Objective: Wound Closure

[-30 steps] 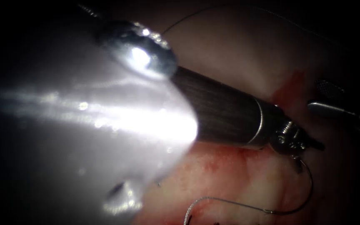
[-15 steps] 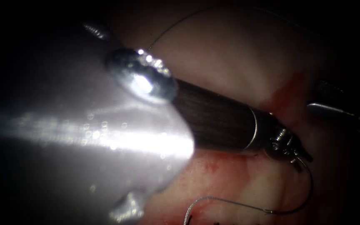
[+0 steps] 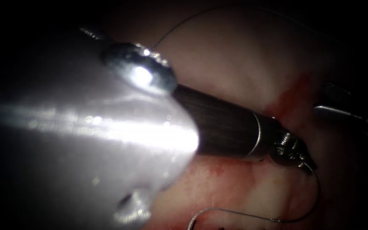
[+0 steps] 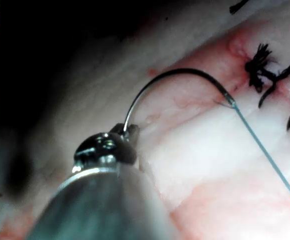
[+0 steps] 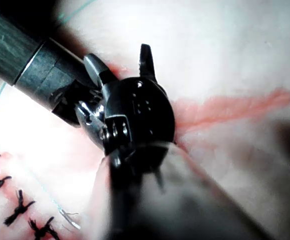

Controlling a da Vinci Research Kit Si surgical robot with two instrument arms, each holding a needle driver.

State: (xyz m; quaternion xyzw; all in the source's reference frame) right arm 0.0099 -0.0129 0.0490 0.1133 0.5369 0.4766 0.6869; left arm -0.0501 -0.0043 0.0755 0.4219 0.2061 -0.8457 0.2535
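My left tool (image 3: 308, 164) comes in across the tissue (image 3: 235, 55) on its dark shaft, and its jaws are shut on the curved needle (image 3: 318, 191) near the pointed end. In the left wrist view the left tool (image 4: 129, 131) grips that end, and the needle (image 4: 179, 74) arcs free over the tissue to its tail, where the blue thread (image 4: 264, 150) begins. The needle is not in the tissue. My right tool (image 3: 334, 101) waits at the right with its jaws open and holds nothing. It stands close in front of the left tool's wrist in the right wrist view, right tool (image 5: 121, 65).
Red fluid (image 3: 294, 93) marks the cut between the two tools. Thread (image 3: 226, 211) trails left from the needle's tail, and another run (image 3: 184, 23) loops over the far tissue. Black knotted stitches (image 4: 258, 67) with cut ends (image 5: 20, 205) sit along the closed part.
The left tool's jaws have closed on the needle's end. Its tip has dropped a little lower and left. The right tool has not moved.
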